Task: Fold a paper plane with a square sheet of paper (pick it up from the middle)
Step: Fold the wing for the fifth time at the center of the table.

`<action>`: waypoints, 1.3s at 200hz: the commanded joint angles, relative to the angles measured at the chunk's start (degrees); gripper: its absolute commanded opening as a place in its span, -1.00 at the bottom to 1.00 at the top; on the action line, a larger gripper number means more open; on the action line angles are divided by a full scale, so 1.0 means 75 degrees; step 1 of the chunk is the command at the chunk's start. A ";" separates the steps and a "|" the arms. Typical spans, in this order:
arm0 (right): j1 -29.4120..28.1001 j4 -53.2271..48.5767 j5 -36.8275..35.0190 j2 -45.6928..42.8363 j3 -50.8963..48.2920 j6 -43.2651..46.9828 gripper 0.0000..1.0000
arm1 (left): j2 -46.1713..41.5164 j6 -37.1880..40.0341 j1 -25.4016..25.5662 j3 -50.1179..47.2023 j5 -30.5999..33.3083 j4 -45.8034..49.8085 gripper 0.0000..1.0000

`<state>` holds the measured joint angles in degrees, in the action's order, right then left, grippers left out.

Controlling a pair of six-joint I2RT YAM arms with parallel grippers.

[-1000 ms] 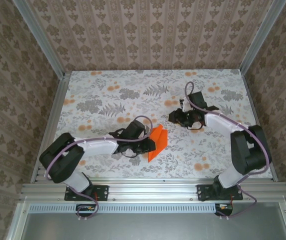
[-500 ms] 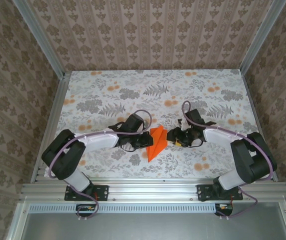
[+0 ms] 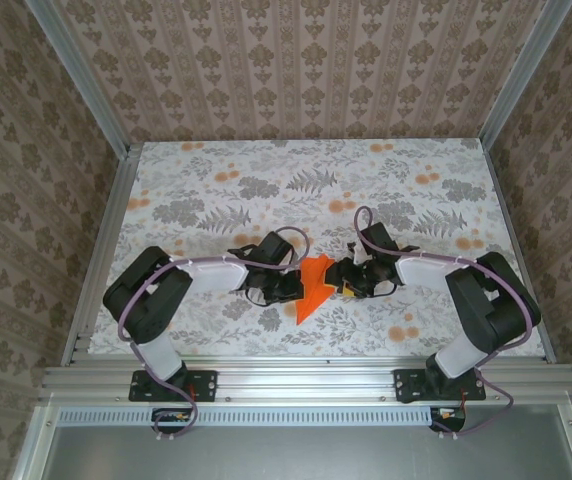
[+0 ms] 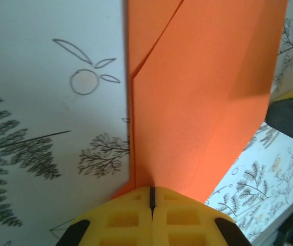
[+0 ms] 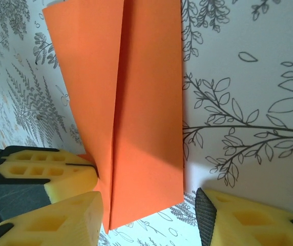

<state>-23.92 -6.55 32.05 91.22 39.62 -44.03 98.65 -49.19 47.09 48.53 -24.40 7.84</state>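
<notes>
Patterned walls (image 3: 296, 70) close in a floral tabletop (image 3: 216, 180), with the action near its middle, towards the near edge.

The left end effector (image 3: 288, 285) has its yellow pads pressed together on the orange plane (image 3: 313, 287). In its wrist view the pads (image 4: 151, 192) meet along one thin seam and the plane (image 4: 208, 102) rises straight out of it, so the pinched edge itself is hidden.

The right end effector (image 3: 348, 278) stands with its fingers apart on the plane's other side. In its wrist view the fingers (image 5: 147, 205) straddle the near end of the plane (image 5: 136, 102). Whether either pad touches the paper is hard to tell.

The plane is folded, with a long crease down its length. From above its far end shows between the two end effectors, and its point aims at the near edge.
</notes>
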 commanded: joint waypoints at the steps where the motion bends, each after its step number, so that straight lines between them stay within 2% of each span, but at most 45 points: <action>1: -0.0097 0.0208 0.0008 0.0216 -0.0091 -0.0266 0.06 | 0.0234 0.0201 -0.0006 0.0106 0.0054 0.0201 -0.96; 80: -0.0177 0.1792 0.0513 0.0332 -0.0416 -0.1137 0.03 | 0.0335 0.0105 0.0095 0.0056 -0.0007 0.0037 -0.98; 142: -0.0348 0.2677 0.0603 0.0581 -0.0522 -0.1324 -0.02 | 0.0300 -0.0501 0.0107 -0.0317 -0.0262 -0.0935 -0.98; 177: -0.0455 0.2856 0.0519 0.0775 -0.0546 -0.1277 -0.14 | 0.0300 -0.0653 0.0098 -0.0402 -0.0320 -0.1137 -0.98; 260: -0.0554 0.3361 0.0636 0.0915 -0.0593 -0.1045 -0.65 | 0.0132 -0.1021 0.0108 -0.0701 -0.0350 -0.1742 -0.98</action>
<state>-27.44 17.04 35.40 97.30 35.27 -52.73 99.70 -55.40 47.59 44.64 -27.07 -4.40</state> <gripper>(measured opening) 0.215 0.053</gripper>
